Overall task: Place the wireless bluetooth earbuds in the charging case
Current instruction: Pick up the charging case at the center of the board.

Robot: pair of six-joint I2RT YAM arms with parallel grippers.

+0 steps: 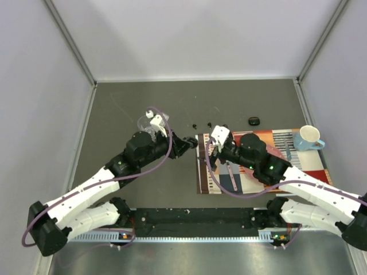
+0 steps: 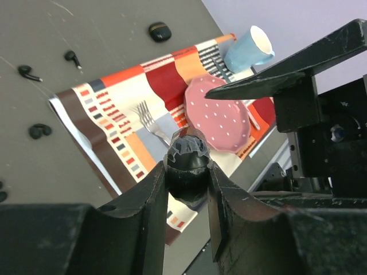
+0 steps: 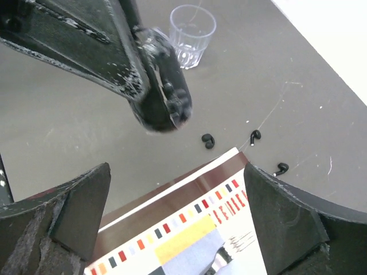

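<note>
My left gripper [image 1: 186, 142] is shut on a black rounded charging case [image 2: 187, 163] and holds it above the table, near the placemat's left edge. The case also shows in the right wrist view [image 3: 166, 103], between the left fingers. Four tiny black earbuds lie on the grey table beyond the mat: one [image 3: 207, 140], a second [image 3: 254, 136], a third and a fourth [image 3: 280, 168]. Two of them show in the top view [image 1: 195, 126] [image 1: 209, 124]. My right gripper [image 1: 211, 150] is open and empty over the mat's left edge [image 3: 178, 189], facing the held case.
A striped placemat [image 1: 298, 166] carries a fork [image 2: 150, 121], a pink plate [image 2: 217, 112] and a blue mug [image 1: 309, 138]. A clear plastic cup [image 3: 192, 34] stands at the left. A small black oval object [image 1: 253, 121] lies behind the mat.
</note>
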